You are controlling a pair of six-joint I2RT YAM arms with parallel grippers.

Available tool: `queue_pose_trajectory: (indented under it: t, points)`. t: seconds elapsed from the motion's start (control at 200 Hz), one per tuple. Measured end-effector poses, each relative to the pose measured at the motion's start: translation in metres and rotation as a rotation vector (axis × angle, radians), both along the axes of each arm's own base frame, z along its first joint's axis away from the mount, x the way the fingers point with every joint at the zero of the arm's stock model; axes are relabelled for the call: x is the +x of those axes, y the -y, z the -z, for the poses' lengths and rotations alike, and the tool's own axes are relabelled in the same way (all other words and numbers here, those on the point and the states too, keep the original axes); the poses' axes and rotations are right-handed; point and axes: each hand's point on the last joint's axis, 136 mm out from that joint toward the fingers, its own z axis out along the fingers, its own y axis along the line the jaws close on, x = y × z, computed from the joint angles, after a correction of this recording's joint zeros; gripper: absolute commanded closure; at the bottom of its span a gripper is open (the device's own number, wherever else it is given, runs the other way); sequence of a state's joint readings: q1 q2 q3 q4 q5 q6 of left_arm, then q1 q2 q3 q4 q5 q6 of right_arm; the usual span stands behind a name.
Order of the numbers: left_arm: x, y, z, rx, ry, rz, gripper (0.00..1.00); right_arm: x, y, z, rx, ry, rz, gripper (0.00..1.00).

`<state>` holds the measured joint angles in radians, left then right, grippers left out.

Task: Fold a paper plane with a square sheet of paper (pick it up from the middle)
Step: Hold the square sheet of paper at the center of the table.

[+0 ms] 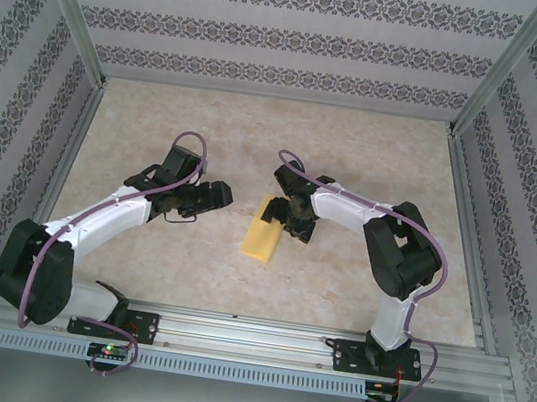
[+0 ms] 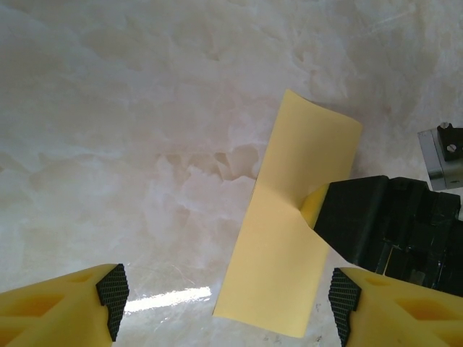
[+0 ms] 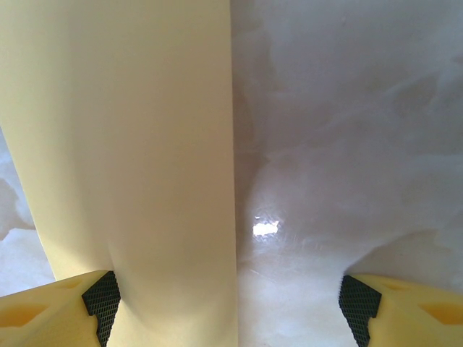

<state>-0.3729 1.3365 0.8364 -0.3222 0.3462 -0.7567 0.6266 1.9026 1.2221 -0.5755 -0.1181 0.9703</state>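
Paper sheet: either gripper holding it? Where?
Not held. Both grippers are open; one finger of the right gripper touches the paper sheet on its face near the middle; left gripper is apart.

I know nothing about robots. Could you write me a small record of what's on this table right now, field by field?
table: pale marbled top, patterned walls around it
paper: yellow, a narrow strip lying at mid-table between the two grippers
left gripper: open, just left of the paper, not touching it
right gripper: open, one fingertip touching the paper's face near the middle
plane: not yet formed
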Motion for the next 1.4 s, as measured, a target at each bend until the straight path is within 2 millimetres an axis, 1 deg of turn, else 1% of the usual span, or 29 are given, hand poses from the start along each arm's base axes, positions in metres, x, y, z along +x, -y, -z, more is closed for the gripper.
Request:
queue_pose_trajectory:
  t: [0.075,0.215,0.365,0.45,0.505,0.565,0.634,0.664,0.719,0.794,0.869,0.999,1.129,1.299,1.404]
  points:
    - [-0.001,0.002,0.003,-0.009,-0.020,0.004,0.24,0.000,0.000,0.000,0.000,0.000,0.000,0.16]
    - [0.003,0.011,0.008,-0.009,-0.074,0.026,0.28,0.000,0.000,0.000,-0.001,0.000,0.000,0.16]
    - [0.008,0.030,0.003,-0.008,-0.084,0.080,0.32,0.000,0.000,0.000,-0.001,0.000,0.000,0.16]
    - [0.006,0.035,0.002,-0.012,-0.086,0.095,0.34,0.000,0.000,0.000,-0.001,0.000,0.000,0.16]
    - [0.005,0.036,0.002,-0.012,-0.087,0.099,0.37,0.000,0.000,0.000,-0.002,0.000,0.000,0.16]
    - [0.005,0.037,0.003,-0.013,-0.090,0.101,0.42,0.000,0.000,0.000,-0.002,0.000,0.000,0.16]
    - [0.005,0.037,0.007,-0.010,-0.100,0.105,0.54,0.000,0.000,0.000,-0.002,0.000,0.000,0.16]
    - [0.005,0.038,0.010,-0.009,-0.108,0.107,0.58,0.000,0.000,0.000,-0.002,0.000,0.000,0.16]
    - [0.005,0.038,0.016,-0.007,-0.128,0.105,0.63,0.000,0.000,0.000,-0.002,0.000,0.000,0.16]
    - [0.004,0.039,0.027,0.004,-0.157,0.109,0.74,0.000,0.000,0.001,-0.003,-0.001,0.000,0.16]
    - [0.004,0.040,0.036,0.009,-0.184,0.112,0.81,0.000,0.000,0.001,-0.004,-0.002,0.000,0.16]
    - [0.010,0.046,0.045,0.010,-0.212,0.122,0.86,0.000,0.000,0.001,-0.005,-0.003,0.000,0.16]
    - [0.016,0.057,0.049,-0.006,-0.227,0.142,1.00,0.000,0.000,0.001,-0.006,-0.004,0.000,0.16]
    - [0.022,0.069,0.058,-0.027,-0.259,0.169,1.00,0.000,0.000,0.001,-0.006,-0.006,0.000,0.16]
    - [0.021,0.078,0.065,-0.039,-0.283,0.189,1.00,0.000,0.000,0.001,-0.008,-0.008,0.000,0.16]
